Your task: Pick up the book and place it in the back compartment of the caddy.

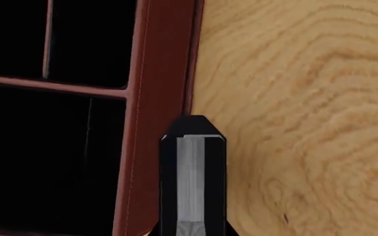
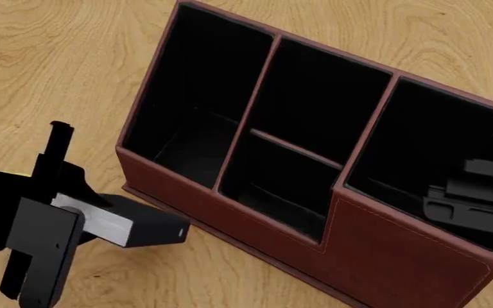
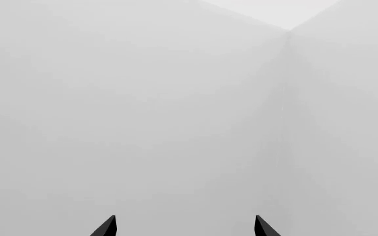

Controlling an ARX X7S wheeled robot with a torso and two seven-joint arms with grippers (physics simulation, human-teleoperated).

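Black and thick, the book (image 2: 135, 224) sits in my left gripper (image 2: 62, 215), which is pinched on it from both sides, so the picking up is done. In the head view I see its white page edges facing my arm and its far end sticking out toward the caddy (image 2: 315, 192). The book is off the wooden table (image 2: 49, 70), I think, because the wrist view shows it hanging over the wood with the caddy's brown wall (image 1: 156, 73) just beside its tip. What is left is the putting in. The back compartment (image 2: 323, 96) is past the book's front end and across the caddy wall, on the far side of the little front cell (image 2: 272, 186). It looks bare inside, all black lining, so nothing is in there yet. I judge I need to lift the book higher, carry it over the wall, and let it down into that cell. My right gripper (image 3: 185, 227) is spread wide with nothing between its tips, and its camera sees only a plain grey wall. In the head view that arm hangs over the caddy's right end, well apart from the book.
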